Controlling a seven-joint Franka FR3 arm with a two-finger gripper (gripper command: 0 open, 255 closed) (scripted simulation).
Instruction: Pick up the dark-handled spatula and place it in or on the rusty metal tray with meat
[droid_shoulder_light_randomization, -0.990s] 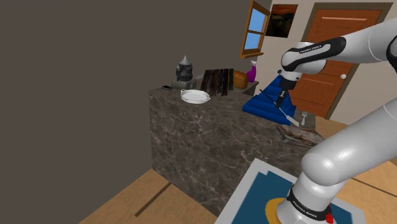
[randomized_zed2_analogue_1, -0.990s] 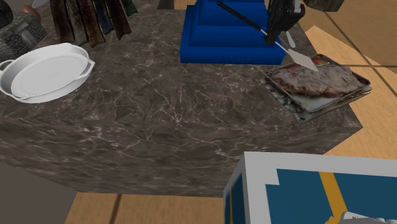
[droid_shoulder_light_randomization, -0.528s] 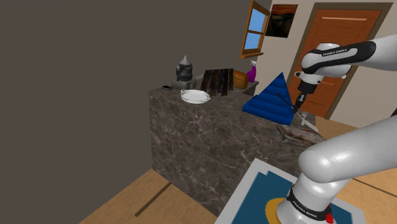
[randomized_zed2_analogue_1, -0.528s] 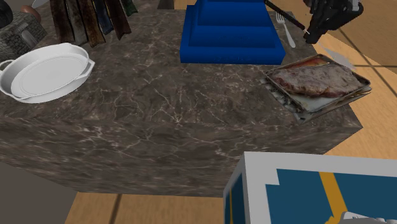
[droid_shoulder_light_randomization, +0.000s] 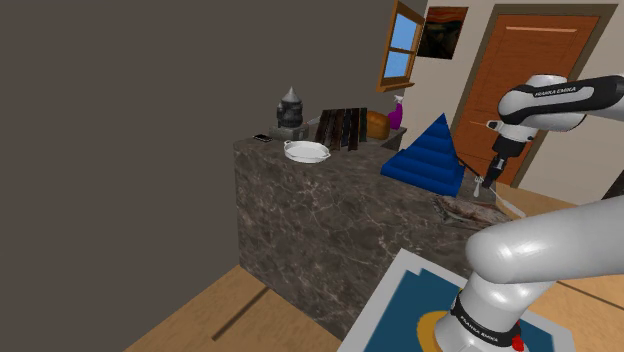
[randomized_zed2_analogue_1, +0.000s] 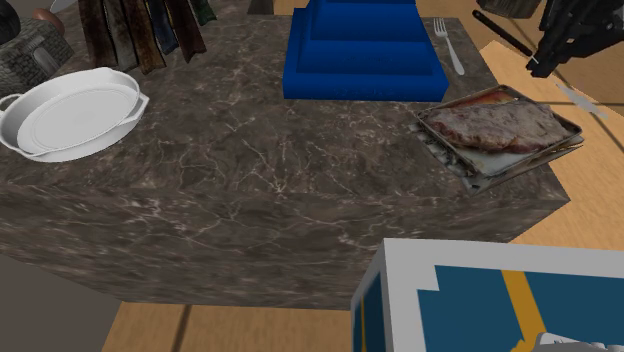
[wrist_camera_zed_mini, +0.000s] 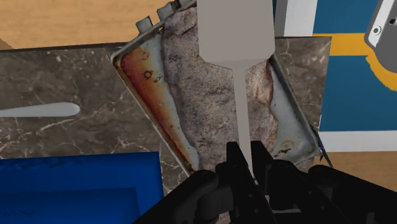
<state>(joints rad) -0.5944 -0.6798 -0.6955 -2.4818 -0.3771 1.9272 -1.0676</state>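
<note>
STEP: transport | gripper (wrist_camera_zed_mini: 249, 153): clamped on spatula (wrist_camera_zed_mini: 235, 38) shaft | spatula is held near rusty meat tray (wrist_camera_zed_mini: 137, 70) | NEXT: alignment over tray, lowering and release are required

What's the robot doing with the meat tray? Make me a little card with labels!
Holding: gripper shut on the thin neck of the spatula
Spatula look: pale blade, dark handle
Spatula place: up in the air, not yet on the tray
Tray look: rusty, at a corner of the counter, with meat inside
Nearby: blue stepped pyramid, fork, white dish
Left to do: lower the spatula onto the tray
</note>
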